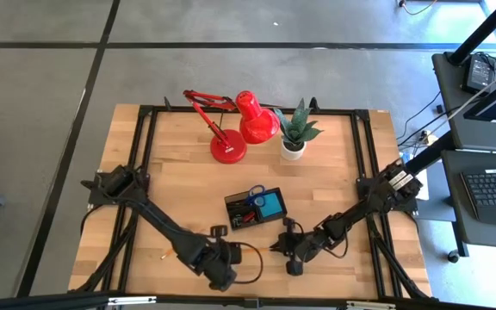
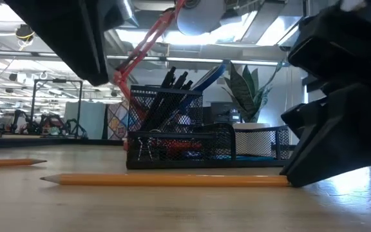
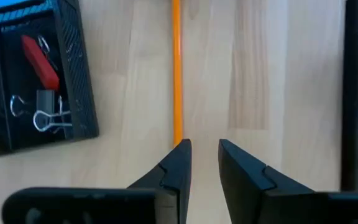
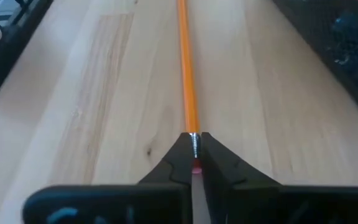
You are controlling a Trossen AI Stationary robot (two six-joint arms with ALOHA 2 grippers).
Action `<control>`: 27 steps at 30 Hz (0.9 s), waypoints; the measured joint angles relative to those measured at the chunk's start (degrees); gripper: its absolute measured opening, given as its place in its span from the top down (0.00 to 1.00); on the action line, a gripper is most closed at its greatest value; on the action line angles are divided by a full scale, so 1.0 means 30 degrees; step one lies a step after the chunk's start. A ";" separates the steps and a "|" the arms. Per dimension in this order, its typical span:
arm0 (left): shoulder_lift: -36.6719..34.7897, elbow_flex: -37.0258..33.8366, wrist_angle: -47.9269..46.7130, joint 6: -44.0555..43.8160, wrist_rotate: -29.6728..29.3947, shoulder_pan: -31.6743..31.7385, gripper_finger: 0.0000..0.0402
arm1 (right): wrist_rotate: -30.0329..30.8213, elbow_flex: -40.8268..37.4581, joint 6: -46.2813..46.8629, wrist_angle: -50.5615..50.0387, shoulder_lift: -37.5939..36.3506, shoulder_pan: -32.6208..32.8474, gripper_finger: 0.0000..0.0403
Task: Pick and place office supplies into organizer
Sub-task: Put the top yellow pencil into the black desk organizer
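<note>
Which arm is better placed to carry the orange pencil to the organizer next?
Right: the right gripper is clamped on the orange pencil's eraser end; the left gripper is open beside it.

Even, bright light fell from overhead; in the low view, ceiling strip lights glared behind the red lamp (image 2: 150, 38). The counter (image 1: 334, 181) looked evenly lit from above, with soft, faint shadows. Low down, the near dark arm parts were blurred, the pencil (image 2: 166, 180) fairly sharp. In the wrist views the wood grain was crisp, though the picture corners softened.
</note>
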 joint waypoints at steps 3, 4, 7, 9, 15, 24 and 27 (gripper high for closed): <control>-0.0021 0.0000 -0.0289 -0.0698 -0.0080 -0.0134 0.81 | -0.1113 0.0003 0.0289 -0.0147 -0.0078 -0.0422 0.93; -0.0021 0.0000 -0.0339 -0.0893 -0.0072 -0.0136 0.81 | -0.1285 0.0010 0.0360 -0.0174 -0.0089 -0.0501 0.92; -0.0021 0.0007 -0.0305 -0.1354 -0.0076 -0.0136 0.81 | -0.1637 0.0185 0.0176 -0.0550 -0.0113 -0.0701 0.93; -0.0021 0.0007 -0.0320 -0.1365 -0.0071 -0.0136 0.81 | -0.1753 0.0560 -0.0124 -0.1443 -0.0143 -0.0780 0.95; -0.0021 0.0015 -0.0636 -0.1361 -0.0089 -0.0124 0.81 | -0.1464 0.1439 -0.1301 -0.3153 -0.0162 -0.0777 0.96; -0.0050 0.0032 -0.0935 -0.1256 -0.0163 -0.0110 0.82 | -0.1373 0.3708 -0.3120 -0.6447 0.0056 -0.0777 0.96; -0.0050 0.0036 -0.1265 -0.1243 -0.0218 -0.0256 0.82 | -0.1313 0.4572 -0.3379 -0.7970 0.0116 -0.0777 0.96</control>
